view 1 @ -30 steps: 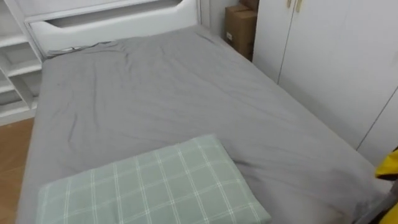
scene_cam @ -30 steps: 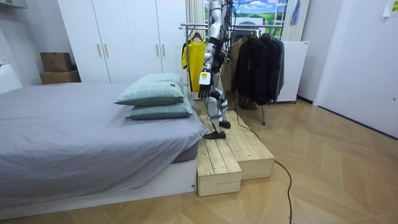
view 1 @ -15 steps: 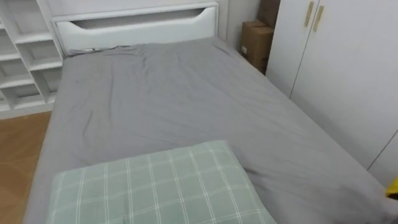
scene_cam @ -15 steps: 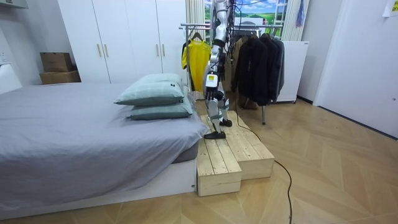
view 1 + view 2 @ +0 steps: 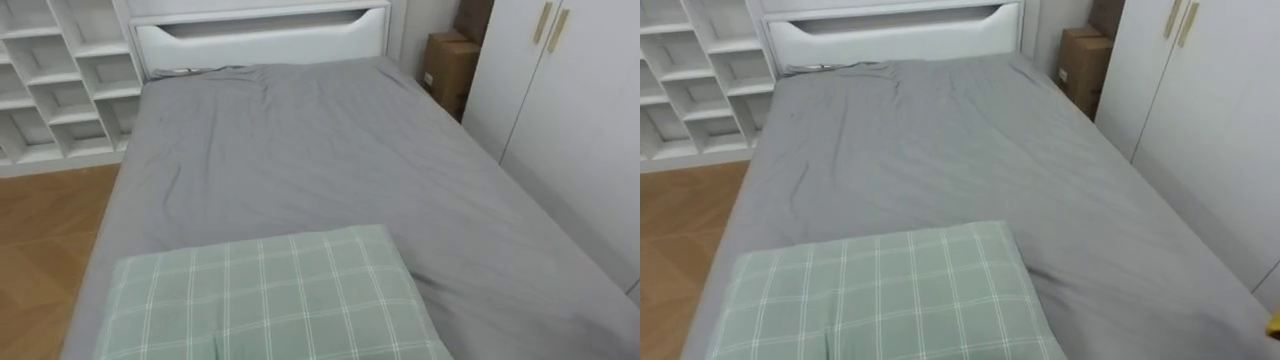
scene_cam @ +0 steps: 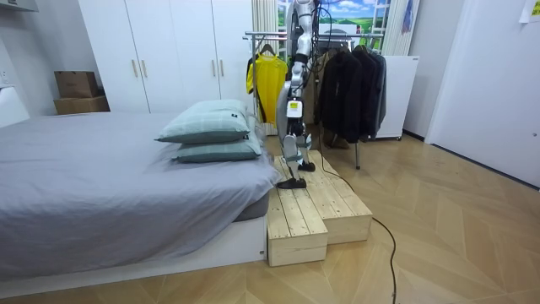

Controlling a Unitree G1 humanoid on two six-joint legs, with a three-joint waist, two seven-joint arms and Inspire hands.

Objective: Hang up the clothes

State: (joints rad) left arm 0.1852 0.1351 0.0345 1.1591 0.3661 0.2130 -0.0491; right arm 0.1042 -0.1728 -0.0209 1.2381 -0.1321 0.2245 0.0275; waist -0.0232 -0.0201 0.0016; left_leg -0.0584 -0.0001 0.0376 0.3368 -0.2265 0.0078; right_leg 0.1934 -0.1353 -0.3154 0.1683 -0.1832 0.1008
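Yellow garment (image 6: 266,80) hangs on the rack (image 6: 253,36) beside the robot at the wooden platform's (image 6: 316,211) far end; its left hand (image 6: 289,108) hangs low, empty, whether open or closed impossible to tell.

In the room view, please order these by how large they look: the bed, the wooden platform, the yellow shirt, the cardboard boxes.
1. bed
2. wooden platform
3. yellow shirt and cardboard boxes: about alike; the boxes stand farther off, so I do not rank them.
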